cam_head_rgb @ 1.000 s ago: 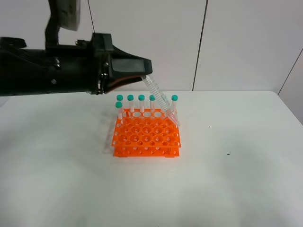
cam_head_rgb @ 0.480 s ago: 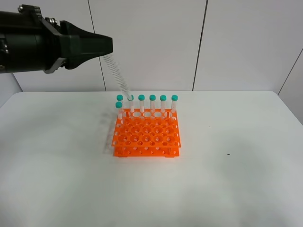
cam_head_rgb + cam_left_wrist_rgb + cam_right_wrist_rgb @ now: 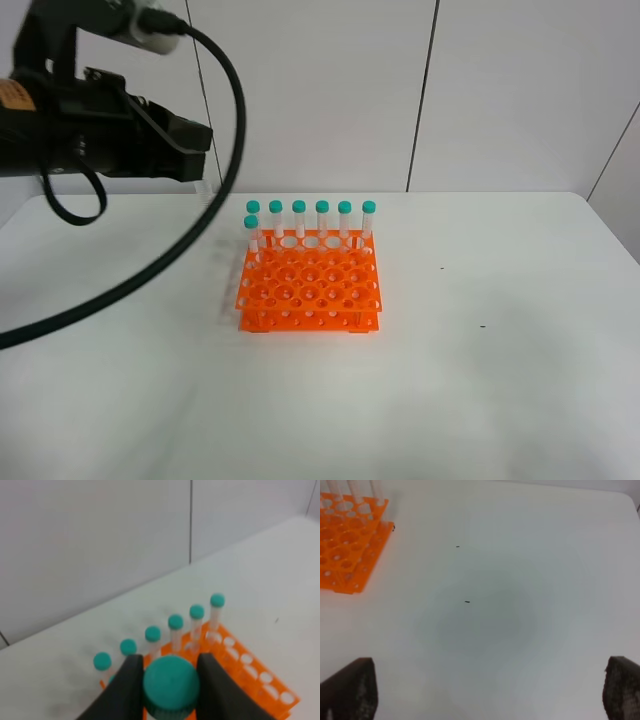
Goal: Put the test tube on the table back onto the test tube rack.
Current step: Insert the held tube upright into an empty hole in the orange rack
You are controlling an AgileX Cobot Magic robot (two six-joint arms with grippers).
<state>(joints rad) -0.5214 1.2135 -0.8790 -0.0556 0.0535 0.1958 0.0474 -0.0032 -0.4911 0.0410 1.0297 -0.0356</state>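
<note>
My left gripper [image 3: 170,679] is shut on the test tube [image 3: 170,686]. The left wrist view shows its teal cap end-on between the two dark fingers [image 3: 129,687]. In the exterior high view the left gripper [image 3: 198,140] is up at the left, above and behind the orange test tube rack [image 3: 310,285], and only a small clear bit of the held tube shows there, just below the fingers. The rack stands mid-table [image 3: 480,380] with several capped tubes [image 3: 322,215] upright in its back row. These also show in the left wrist view [image 3: 175,625]. My right gripper [image 3: 485,695] is open and empty, high over bare table.
A thick black cable [image 3: 225,170] sweeps from the left arm down across the left of the exterior high view. The rack's corner [image 3: 345,545] shows in the right wrist view. A wall with panel seams stands behind the table.
My left gripper has moved left and back, from over the rack's back row to above the table's far left, still holding the tube. The cable has swung into view.
</note>
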